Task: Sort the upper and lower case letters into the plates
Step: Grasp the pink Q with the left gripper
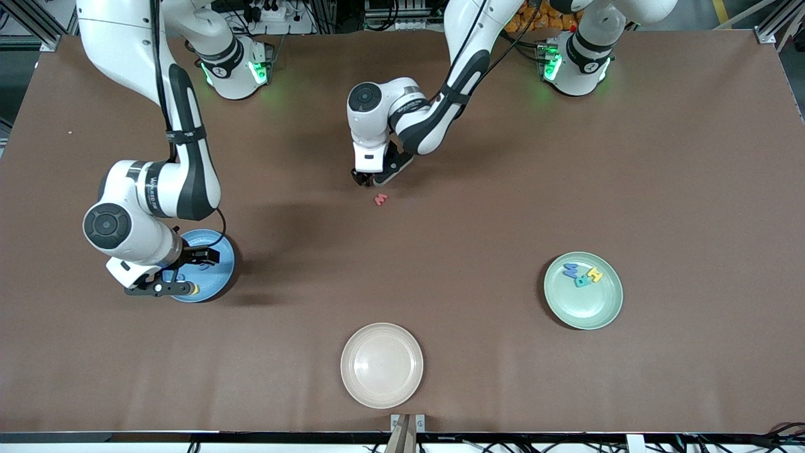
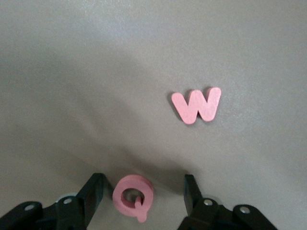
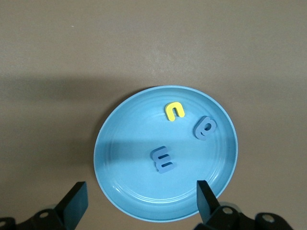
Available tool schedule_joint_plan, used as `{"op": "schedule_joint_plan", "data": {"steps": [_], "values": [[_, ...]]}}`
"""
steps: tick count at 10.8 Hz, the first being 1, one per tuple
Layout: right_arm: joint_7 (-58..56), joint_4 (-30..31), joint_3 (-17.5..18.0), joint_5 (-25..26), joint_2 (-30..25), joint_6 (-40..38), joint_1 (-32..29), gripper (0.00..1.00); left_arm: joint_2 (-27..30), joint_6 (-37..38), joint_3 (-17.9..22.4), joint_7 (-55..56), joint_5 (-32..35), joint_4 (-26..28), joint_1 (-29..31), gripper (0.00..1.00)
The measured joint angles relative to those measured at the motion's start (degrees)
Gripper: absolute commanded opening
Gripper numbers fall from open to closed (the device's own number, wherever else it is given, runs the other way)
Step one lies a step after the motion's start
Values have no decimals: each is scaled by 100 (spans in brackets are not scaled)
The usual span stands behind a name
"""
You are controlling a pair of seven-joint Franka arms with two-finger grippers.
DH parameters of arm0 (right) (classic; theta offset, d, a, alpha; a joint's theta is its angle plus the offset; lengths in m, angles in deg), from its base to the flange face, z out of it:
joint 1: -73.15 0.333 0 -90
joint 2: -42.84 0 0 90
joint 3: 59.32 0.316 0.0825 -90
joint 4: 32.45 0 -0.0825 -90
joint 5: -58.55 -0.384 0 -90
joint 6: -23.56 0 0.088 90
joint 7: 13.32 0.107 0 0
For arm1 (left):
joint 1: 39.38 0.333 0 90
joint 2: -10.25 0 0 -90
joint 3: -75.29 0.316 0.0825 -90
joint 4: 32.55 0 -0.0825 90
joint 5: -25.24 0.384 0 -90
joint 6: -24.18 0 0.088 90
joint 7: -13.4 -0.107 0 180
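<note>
A robotics lab. Two white arms are bolted to a brown table. Aluminium framing and cables line its edge.

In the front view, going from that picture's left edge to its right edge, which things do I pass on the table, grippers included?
Right gripper over the light blue plate → left gripper → pink letter and cream plate, about level → mint green plate holding three letters.
</note>
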Motion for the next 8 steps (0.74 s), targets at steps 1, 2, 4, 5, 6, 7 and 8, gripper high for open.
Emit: {"op": "schedule_joint_plan", "data": {"steps": [1,2,4,5,6,7,8], "values": [[1,0,0,0,1,0,0,100,0,0,2,5,0,-5,-15,42],[2,0,0,0,3,0,0,100,0,1,4,6,0,-8,-20,29],[2,0,1,0,10,0,2,100,5,2,5,7,0,-46,-21,0],[2,0,2,0,14,0,5,100,18,3,12,7,0,-65,-24,0],[2,0,2,0,20,0,7,100,3,-1,14,-16,18,-67,-38,0],[2,0,4,0,33,0,13,100,2,-6,14,-191,43,-72,-47,0],[2,0,6,0,42,0,37,100,3,-25,37,-474,44,-86,-49,0]]}}
